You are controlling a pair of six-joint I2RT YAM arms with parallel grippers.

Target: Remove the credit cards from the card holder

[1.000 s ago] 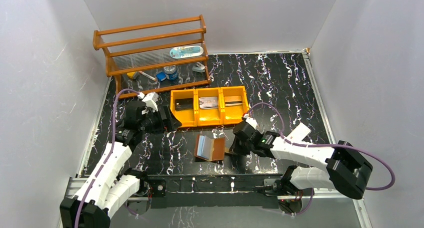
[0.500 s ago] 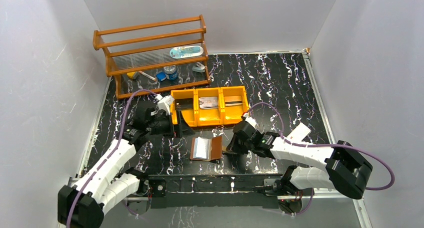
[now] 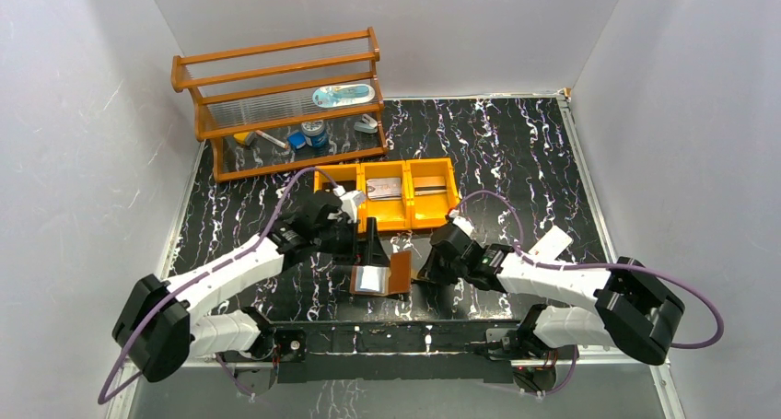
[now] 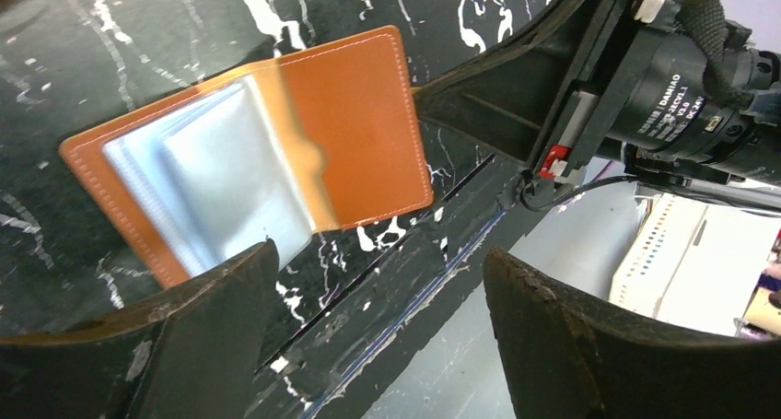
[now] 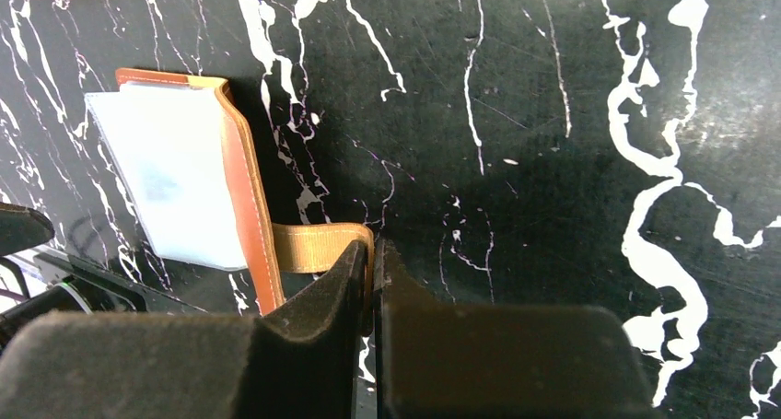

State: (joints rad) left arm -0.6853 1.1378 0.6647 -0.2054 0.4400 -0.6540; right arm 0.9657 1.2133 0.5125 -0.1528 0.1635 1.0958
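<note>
While right gripper (image 5: 373, 253) pinches tab (image 5: 313, 247) | 1 card holder (image 3: 382, 273) | 1 tray (image 3: 424, 222)

Reaching rightward with left arm, left gripper (image 4: 379, 253) held with fingers spread wide. Pinching card holder (image 5: 244, 180) tab in right gripper (image 5: 369, 253), forearm low, pointing left.
</note>
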